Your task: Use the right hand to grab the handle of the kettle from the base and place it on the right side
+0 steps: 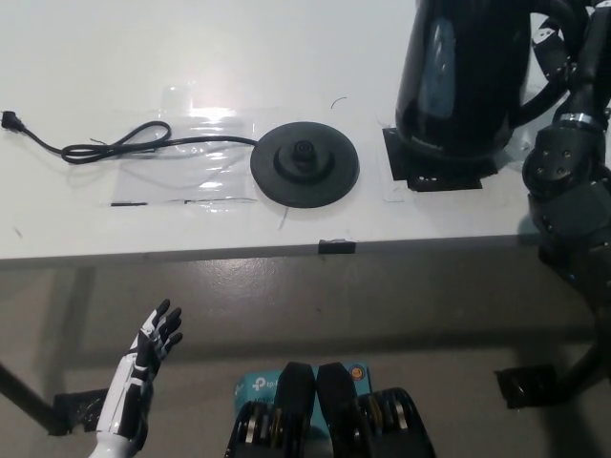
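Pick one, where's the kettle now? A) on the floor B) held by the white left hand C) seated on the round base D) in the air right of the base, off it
D: the kettle is held above a black tape mark on the table, right of the bare round base, with the right hand at its handle side.

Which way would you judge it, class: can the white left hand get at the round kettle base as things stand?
Probably not without rising first. The left hand hangs open below the table edge, while the base lies uncovered on top, so only height bars it.
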Robot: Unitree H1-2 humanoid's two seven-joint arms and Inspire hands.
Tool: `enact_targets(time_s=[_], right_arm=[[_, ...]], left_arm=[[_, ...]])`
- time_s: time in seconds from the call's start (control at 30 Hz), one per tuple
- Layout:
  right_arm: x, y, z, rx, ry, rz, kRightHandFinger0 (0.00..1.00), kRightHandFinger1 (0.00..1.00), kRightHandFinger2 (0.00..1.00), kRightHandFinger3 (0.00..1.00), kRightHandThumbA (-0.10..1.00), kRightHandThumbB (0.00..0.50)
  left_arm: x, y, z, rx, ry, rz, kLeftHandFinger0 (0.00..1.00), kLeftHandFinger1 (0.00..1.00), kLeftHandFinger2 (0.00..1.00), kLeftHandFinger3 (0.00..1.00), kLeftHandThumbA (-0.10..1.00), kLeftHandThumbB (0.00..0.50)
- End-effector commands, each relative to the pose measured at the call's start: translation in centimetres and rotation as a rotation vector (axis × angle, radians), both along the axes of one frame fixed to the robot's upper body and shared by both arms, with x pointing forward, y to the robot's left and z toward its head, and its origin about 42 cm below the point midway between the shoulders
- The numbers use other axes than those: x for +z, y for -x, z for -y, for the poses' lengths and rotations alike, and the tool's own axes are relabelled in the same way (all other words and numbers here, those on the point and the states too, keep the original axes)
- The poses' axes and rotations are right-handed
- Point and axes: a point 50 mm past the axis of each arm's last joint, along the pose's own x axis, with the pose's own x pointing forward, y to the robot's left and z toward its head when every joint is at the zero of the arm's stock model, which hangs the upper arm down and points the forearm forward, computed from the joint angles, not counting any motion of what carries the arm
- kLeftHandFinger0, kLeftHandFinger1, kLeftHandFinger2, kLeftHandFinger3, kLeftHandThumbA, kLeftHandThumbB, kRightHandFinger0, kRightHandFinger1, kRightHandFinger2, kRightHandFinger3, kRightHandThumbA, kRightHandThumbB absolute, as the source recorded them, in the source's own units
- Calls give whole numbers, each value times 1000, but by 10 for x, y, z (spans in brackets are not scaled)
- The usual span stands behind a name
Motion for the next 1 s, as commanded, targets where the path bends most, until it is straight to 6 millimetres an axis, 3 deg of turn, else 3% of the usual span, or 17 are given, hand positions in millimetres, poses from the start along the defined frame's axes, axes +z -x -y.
enact_targets(time_s=[0.0,0.1,0.17,0.23,0.27,0.3,0.4,0.53,0.6,0.63,0.67,0.7,0.73,0.77,0.83,0.93,0.97], right_arm=[[52,-6,-10,34,-2,205,0,93,530,504,-98,47],[49,-5,-10,21,58,208,0,17,437,321,-88,67],[45,-4,-10,11,99,207,0,31,481,371,-68,69],[40,-3,-7,-2,149,208,0,126,594,539,-9,83],[37,-2,-7,-3,166,204,0,150,598,557,-44,101],[32,-1,-5,-4,182,192,4,220,644,611,11,100],[25,2,-1,-24,240,199,0,255,649,617,54,109],[20,4,5,-38,245,201,0,350,754,645,88,131],[16,5,11,-40,249,182,111,512,934,758,203,166],[14,5,12,-36,246,169,142,545,924,720,268,174],[11,5,15,-20,244,144,387,821,1000,1000,375,239],[8,4,17,7,226,106,512,900,1000,1000,474,278],[6,4,18,21,211,88,547,887,1000,1000,502,288],[2,3,21,65,192,36,759,1000,1000,1000,555,298],[-4,0,21,130,142,-34,1000,1000,1000,1000,630,370],[-9,-1,22,215,105,-102,1000,1000,1000,1000,708,457],[-9,-1,23,224,102,-108,1000,1000,1000,1000,727,459]], left_arm=[[8,2,-3,-28,-7,45,1000,1000,1000,1000,1000,500],[7,2,-4,-30,-14,50,1000,1000,1000,1000,1000,500],[7,2,-6,-34,-18,48,1000,1000,1000,1000,1000,500],[6,3,-6,-33,-19,44,1000,1000,1000,1000,1000,500],[5,4,-7,-30,-17,41,1000,1000,1000,1000,1000,500],[5,5,-7,-29,-19,41,1000,1000,1000,1000,1000,500],[4,7,-7,-23,-19,38,1000,1000,1000,1000,1000,500],[4,9,-8,-20,-10,38,1000,1000,1000,971,1000,500],[3,10,-8,-21,-9,37,1000,1000,1000,957,1000,500],[2,10,-8,-19,-8,36,1000,1000,1000,954,1000,500],[1,11,-8,-22,-7,35,1000,1000,1000,949,1000,500],[1,12,-9,-24,-6,35,1000,1000,1000,942,1000,500],[1,12,-9,-23,-6,35,1000,1000,1000,941,1000,500],[0,12,-9,-23,-9,32,1000,1000,1000,930,1000,500],[0,14,-10,-19,-13,27,1000,1000,1000,916,1000,500],[0,14,-10,-16,-16,27,1000,1000,1000,903,1000,500],[0,14,-10,-15,-16,27,1000,1000,1000,901,1000,500]])
